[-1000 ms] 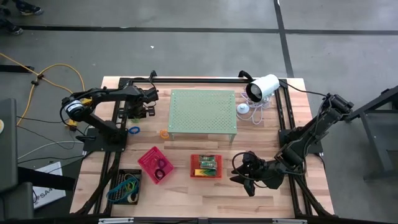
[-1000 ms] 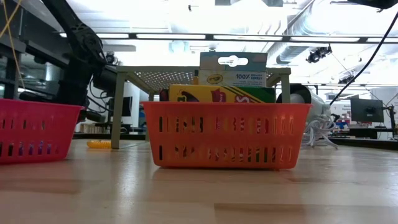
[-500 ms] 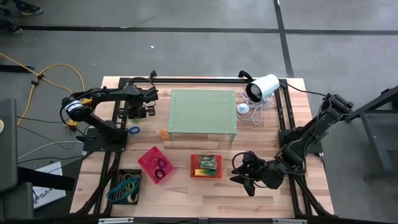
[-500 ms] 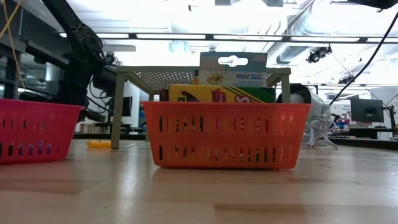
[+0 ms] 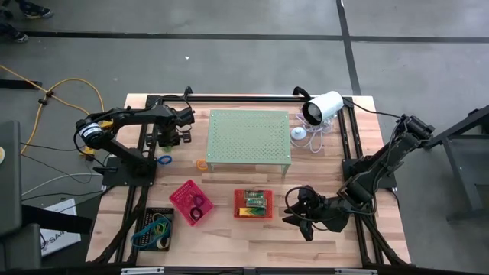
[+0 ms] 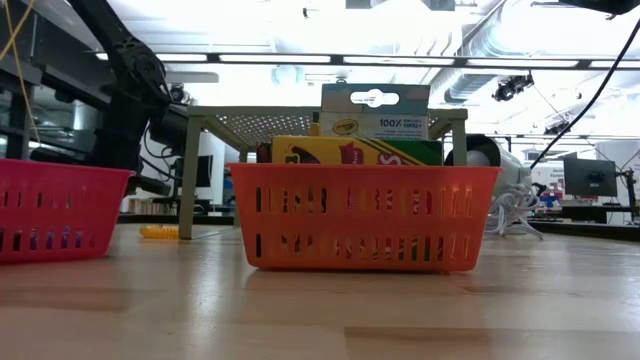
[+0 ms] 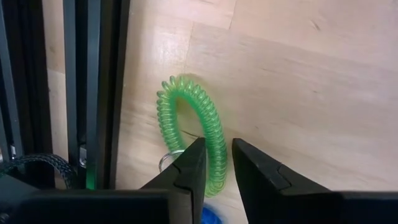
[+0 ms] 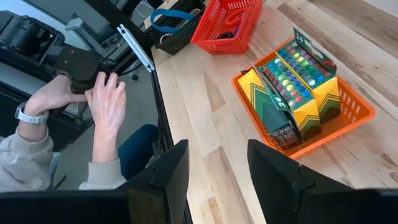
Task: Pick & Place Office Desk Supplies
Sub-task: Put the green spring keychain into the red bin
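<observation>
Green coiled loop [image 7: 193,134] lies flat on the tabletop at far left, beside the black frame rail, a small metal ring at one end. Blue loop [image 5: 164,160] lies flat just nearer. Orange ring [image 5: 202,163] sits left of the stand's near leg. Crayon packs [image 8: 292,87] fill the orange tray, lids showing.

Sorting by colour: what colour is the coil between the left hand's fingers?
Translucent green coil, clearest in left wrist view.
</observation>
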Controlling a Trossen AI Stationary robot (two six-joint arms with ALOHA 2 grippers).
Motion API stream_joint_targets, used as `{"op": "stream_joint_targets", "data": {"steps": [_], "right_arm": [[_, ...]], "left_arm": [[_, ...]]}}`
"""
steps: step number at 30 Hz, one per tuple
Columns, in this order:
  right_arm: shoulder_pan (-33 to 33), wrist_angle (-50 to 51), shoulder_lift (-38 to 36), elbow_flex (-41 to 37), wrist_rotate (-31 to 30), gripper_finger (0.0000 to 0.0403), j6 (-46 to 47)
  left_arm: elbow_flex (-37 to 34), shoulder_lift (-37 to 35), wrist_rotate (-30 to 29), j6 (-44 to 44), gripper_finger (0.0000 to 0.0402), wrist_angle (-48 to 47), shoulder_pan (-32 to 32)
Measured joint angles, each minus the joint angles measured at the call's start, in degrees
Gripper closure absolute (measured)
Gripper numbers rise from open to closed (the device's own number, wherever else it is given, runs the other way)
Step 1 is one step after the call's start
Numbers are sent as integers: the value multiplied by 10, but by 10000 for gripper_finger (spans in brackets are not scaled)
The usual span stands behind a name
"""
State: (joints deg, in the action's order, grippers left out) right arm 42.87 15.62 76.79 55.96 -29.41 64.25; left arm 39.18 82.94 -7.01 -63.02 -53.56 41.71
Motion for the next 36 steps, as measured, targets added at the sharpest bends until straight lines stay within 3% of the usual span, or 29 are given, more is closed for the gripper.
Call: {"op": "stream_joint_targets", "data": {"steps": [9, 26, 36], "right_arm": [[0, 0, 0, 0, 0, 252, 0], [0, 0, 0, 0, 0, 252, 0], [0, 0, 0, 0, 0, 252, 0]], "left_arm": [[0, 0, 2, -3, 360, 0, -3], [-1, -5, -5, 27, 364, 0, -2], [0, -96, -6, 53, 364, 3, -2]]}}
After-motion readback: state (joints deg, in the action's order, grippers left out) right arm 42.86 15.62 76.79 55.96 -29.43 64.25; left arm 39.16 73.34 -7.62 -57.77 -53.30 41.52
